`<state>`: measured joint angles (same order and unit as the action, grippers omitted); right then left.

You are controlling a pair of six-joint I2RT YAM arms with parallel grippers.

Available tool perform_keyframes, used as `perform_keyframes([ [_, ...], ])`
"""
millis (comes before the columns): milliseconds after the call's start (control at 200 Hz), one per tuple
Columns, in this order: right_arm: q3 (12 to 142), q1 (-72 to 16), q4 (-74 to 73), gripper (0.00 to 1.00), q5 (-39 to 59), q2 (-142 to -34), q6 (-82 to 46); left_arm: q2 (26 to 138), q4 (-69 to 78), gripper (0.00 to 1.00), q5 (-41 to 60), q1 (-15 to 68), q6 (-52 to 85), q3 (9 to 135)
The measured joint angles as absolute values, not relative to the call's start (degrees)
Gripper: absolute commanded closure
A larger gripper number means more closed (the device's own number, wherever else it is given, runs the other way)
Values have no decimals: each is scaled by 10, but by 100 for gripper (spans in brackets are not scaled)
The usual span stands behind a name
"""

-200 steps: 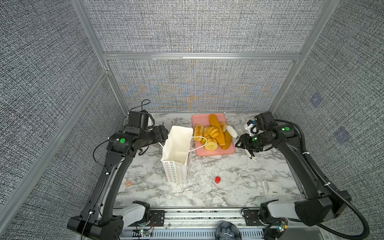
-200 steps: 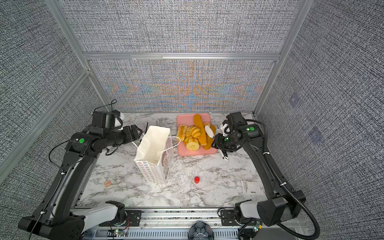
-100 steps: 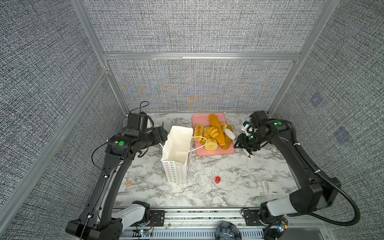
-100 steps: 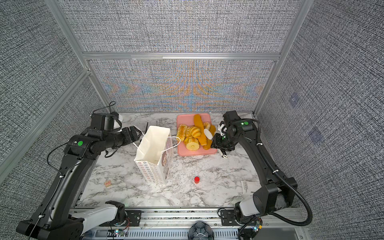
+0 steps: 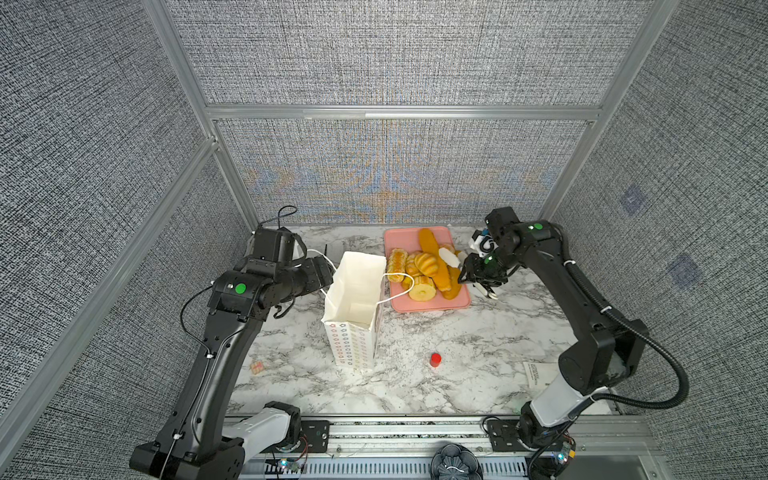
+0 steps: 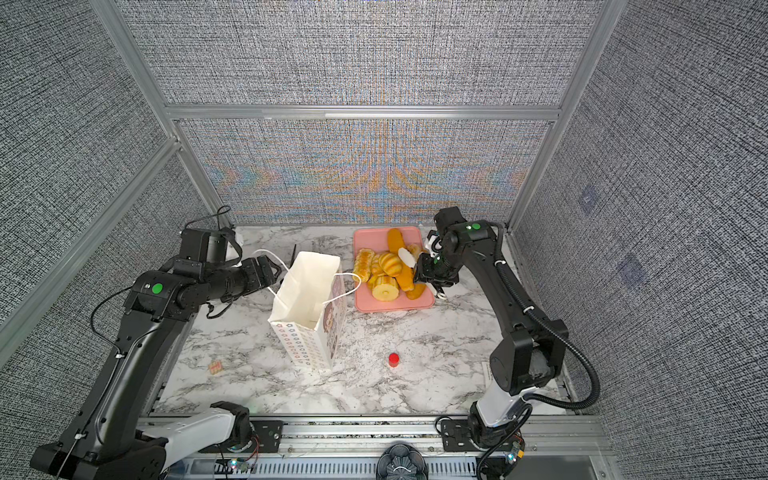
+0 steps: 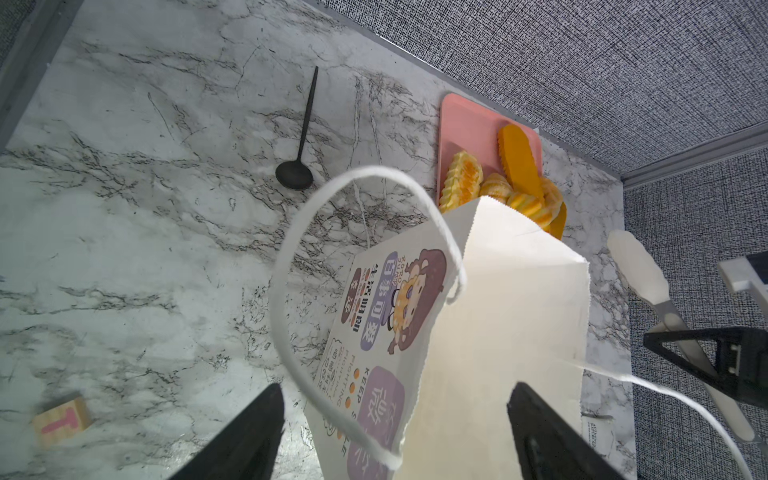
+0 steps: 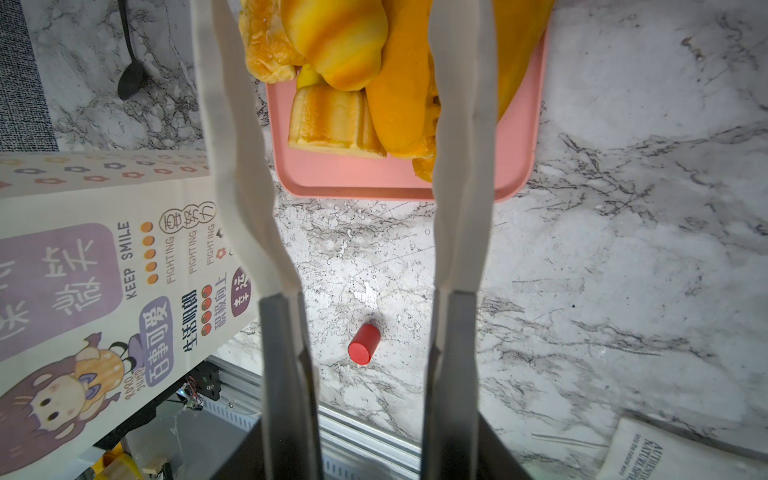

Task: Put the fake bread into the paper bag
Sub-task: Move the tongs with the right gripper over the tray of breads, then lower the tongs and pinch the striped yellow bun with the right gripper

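Fake bread point(image 5: 426, 264) lies glossy and ridged on smooth pink tray point(image 5: 428, 306).

My left gripper point(image 7: 395, 388) stands wide, with the top edge of the paper bag point(image 7: 507, 324) between the jaws and its cord handle point(image 7: 286, 299) looping across. Beyond: black spoon point(image 7: 296, 174), pink tray point(image 7: 463, 124) with fake bread point(image 7: 519, 162). My right gripper point(image 7: 706, 363) grips white-tipped tongs point(image 7: 640, 270). Wooden T block point(image 7: 62, 419) nearby.

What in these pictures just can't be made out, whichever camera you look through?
Tips of the tongs: cut off by the right wrist picture's edge, so whether they pinch anything is unclear there.
Lower pieces of the fake bread: buried under upper ones in both top views; no sure count.
Pink tray: partly behind the paper bag in the left wrist view.
Printed sheet: text too small in both top views.
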<state>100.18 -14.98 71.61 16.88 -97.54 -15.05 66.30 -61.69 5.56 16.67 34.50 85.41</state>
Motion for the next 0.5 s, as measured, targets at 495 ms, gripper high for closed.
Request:
perform_keyframes([
  [495,1114,-161,758,49,168,-1104,-115,673,-608,16,75,167,361,834],
])
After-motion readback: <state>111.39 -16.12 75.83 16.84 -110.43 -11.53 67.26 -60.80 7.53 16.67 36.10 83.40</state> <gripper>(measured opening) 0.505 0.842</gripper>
